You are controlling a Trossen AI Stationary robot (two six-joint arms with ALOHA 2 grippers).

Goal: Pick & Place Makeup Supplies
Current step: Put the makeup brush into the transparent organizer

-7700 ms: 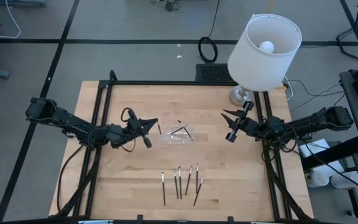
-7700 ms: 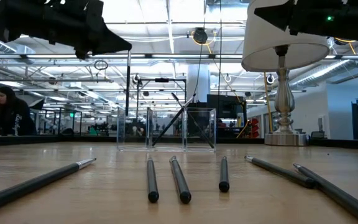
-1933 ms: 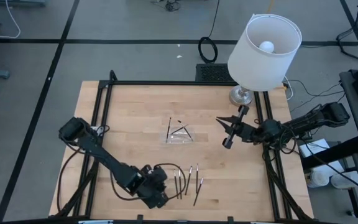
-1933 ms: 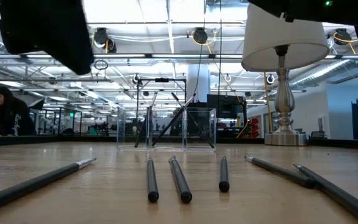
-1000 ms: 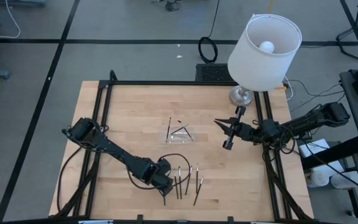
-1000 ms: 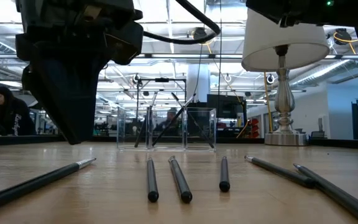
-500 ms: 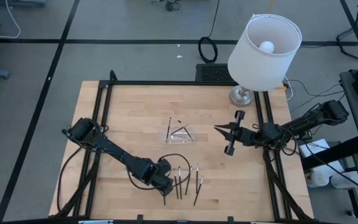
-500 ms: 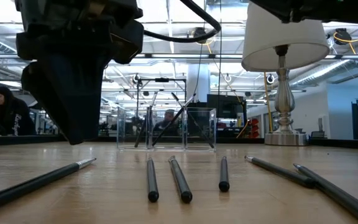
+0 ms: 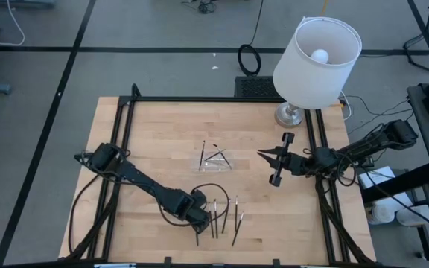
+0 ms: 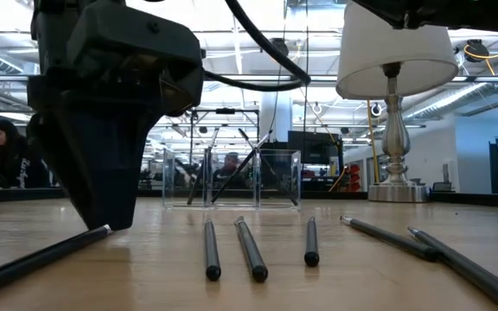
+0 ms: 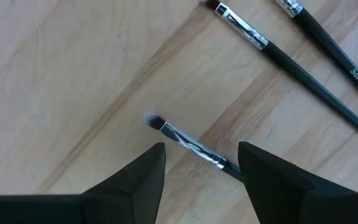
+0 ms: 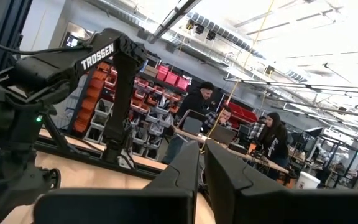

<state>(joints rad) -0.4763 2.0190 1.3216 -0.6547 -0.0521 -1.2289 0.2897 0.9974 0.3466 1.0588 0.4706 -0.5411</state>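
Left fingers: spread wide, one dark finger (image 11: 126,186) to each side of a brush (image 11: 188,145), holding nothing yet
Brush between fingers: flat on the table (image 9: 155,141), bristle tip pointing out past the fingertips, handle running back under the far finger
Risk, slip: the brush lies slanted across the gap, so closing fingers may roll or twist it out instead of clamping it
Risk, neighbours: two more brushes (image 11: 303,65) lie just beyond the far finger; that finger could nudge them
Left gripper (image 9: 199,217): down at the table, tips at the outermost of the loose sticks (image 9: 224,217), arm stretched low from the left edge
Right gripper (image 9: 276,165): fingers pressed together, empty, waiting well apart beside the lamp (image 9: 315,59)
Clear tray (image 9: 213,158): already holds a few sticks
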